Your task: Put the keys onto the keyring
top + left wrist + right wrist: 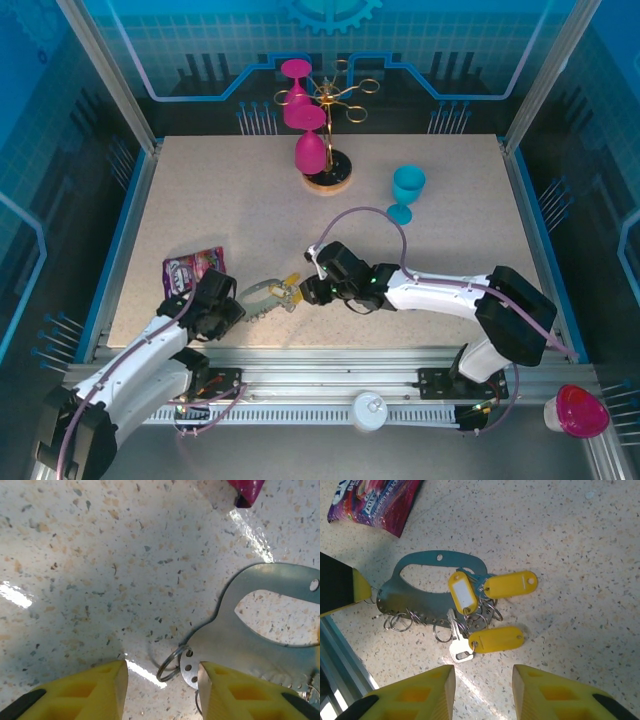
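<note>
Just ahead of the right claw [484, 680], reads as dull, matt grey-green sheet metal for the keyring [415, 600], shiny silver metal for the key [456, 645], glossy yellow plastic for the tags [510, 584], smooth speckled sheen for the table [580, 540].

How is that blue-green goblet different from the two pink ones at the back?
The teal goblet is blue-green; the pink goblets are magenta. The teal goblet stands upright on the table, foot down; the pink goblets hang bowl-down from the gold rack. The teal goblet stands by itself; the pink goblets hang close together. All share a stemmed shape.
</note>
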